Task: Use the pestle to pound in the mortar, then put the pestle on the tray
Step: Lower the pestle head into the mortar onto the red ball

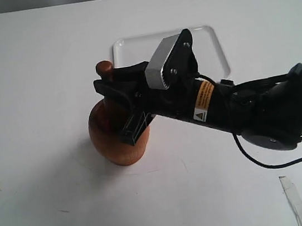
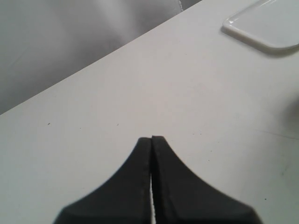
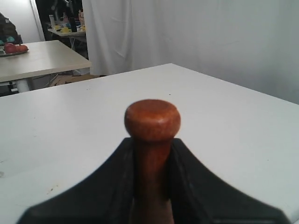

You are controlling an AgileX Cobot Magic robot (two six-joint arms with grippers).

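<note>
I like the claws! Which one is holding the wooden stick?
The right gripper, clamped on the pestle; the left gripper is shut, empty.

Quick count: one wooden mortar (image 1: 106,135), one pestle (image 3: 152,122), one white tray (image 1: 209,48), one table (image 1: 34,163), plus two grippers: left gripper (image 2: 152,139) and right gripper (image 3: 152,145).

The right pincer (image 1: 113,90) covers most of the pestle (image 1: 104,69).
</note>
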